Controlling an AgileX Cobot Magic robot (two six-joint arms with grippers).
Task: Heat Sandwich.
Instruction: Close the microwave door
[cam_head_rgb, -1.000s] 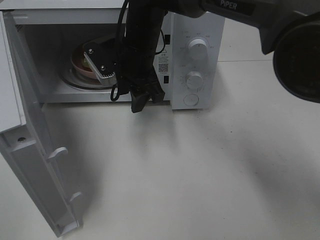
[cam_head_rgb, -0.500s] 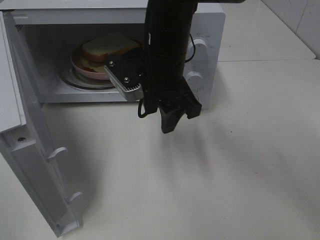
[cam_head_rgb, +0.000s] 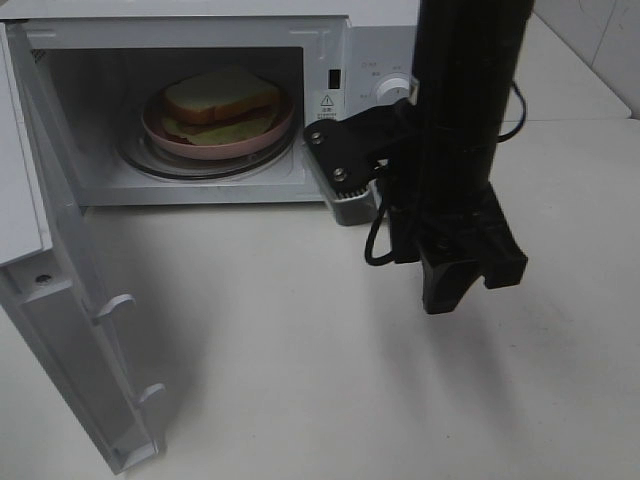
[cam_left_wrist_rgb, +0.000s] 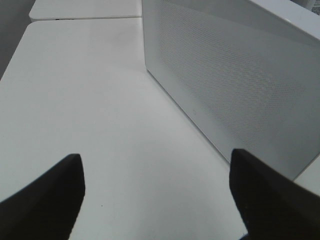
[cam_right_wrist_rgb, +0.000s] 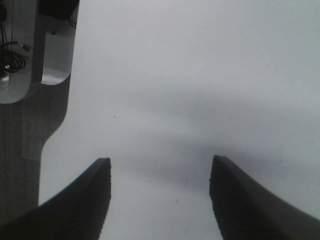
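The square sandwich (cam_head_rgb: 220, 103) of pale bread with tan crust and greenish filling lies on a round pink plate (cam_head_rgb: 284, 127) inside the boxy white microwave (cam_head_rgb: 335, 35), whose door (cam_head_rgb: 70, 300) is open. The black right arm (cam_head_rgb: 465, 110) hangs upright. The right fingers (cam_right_wrist_rgb: 80, 200) point down, spread and empty, over the matte white surface (cam_head_rgb: 300, 380). The left fingers (cam_left_wrist_rgb: 45, 200) gape wide, empty, beside the microwave's perforated wall.

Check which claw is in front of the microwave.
The right claw: it hangs open in front of the microwave. The left claw shows only in its wrist view, facing a perforated white wall.
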